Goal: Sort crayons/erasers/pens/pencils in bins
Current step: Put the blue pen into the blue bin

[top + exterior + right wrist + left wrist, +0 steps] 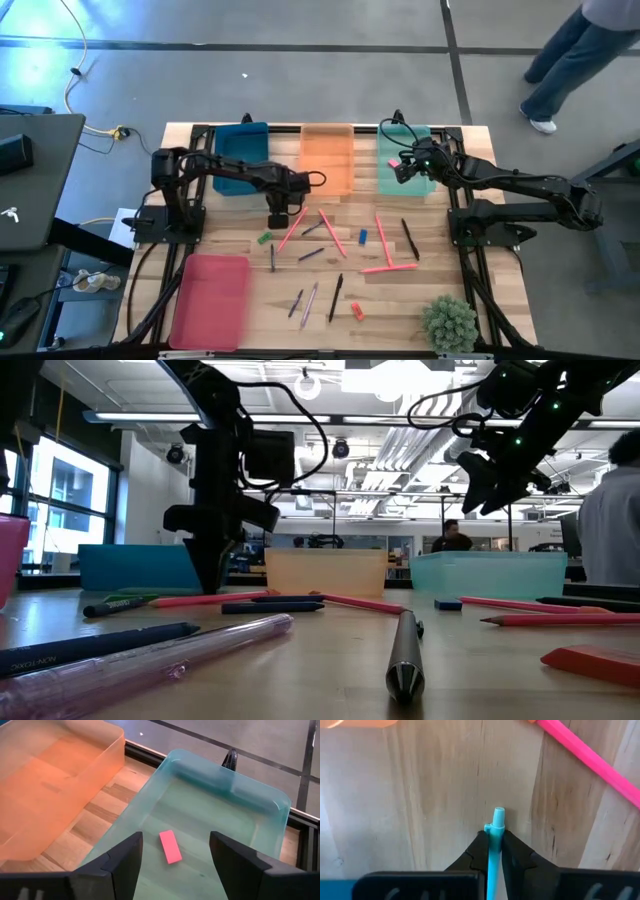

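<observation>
— Looking down from the high view, the left tool [279,219] sits at frame centre on the table [400,300]; the right tool [407,166] hangs over the mint-green bin [384,178].
— Low view?
— Pens lie in the foreground; one has white lettering.
— Left wrist view?
— Its fingers are clamped on a light-blue pen [493,851]; gripped near the clip end, it could pivot or slip.
— Right wrist view?
— Jaws wide, empty, above a pink eraser [170,846] in that bin.

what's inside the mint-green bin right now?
One pink eraser lies flat on the floor of the mint-green bin, seen between the open fingers of the right gripper above it. The bin's near end is covered by those fingers, so anything there can't be seen.
</observation>
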Controlling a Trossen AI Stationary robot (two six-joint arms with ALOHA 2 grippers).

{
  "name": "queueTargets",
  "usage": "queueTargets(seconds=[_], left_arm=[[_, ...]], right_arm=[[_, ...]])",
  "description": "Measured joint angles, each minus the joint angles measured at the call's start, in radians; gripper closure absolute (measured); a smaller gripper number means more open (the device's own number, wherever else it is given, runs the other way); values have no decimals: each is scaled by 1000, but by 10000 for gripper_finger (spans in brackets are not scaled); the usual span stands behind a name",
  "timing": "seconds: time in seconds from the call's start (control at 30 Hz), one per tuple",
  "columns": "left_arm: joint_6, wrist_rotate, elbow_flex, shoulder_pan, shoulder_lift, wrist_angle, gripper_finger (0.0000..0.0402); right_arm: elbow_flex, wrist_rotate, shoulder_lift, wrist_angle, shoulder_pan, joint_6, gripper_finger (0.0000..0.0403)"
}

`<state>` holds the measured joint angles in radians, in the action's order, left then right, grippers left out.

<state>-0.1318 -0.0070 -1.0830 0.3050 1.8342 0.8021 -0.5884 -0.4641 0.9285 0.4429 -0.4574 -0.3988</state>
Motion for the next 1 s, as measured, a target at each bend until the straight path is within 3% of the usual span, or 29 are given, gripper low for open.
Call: queueTargets(seconds=[0.4,0.57,0.77,1.0], left_arm=[[34,4,-1,-60,-213,44,391],[49,-101,-4,-42,-351,71,391],[42,-178,-6,63,-502,53,391],[50,-225,-9,291,-569,-52,390]], right_arm=[[0,-1,0,4,0,0,181],[0,-1,0,4,0,0,181],[0,-1,0,2,0,8,181],[0,-1,0,1,0,15,181]])
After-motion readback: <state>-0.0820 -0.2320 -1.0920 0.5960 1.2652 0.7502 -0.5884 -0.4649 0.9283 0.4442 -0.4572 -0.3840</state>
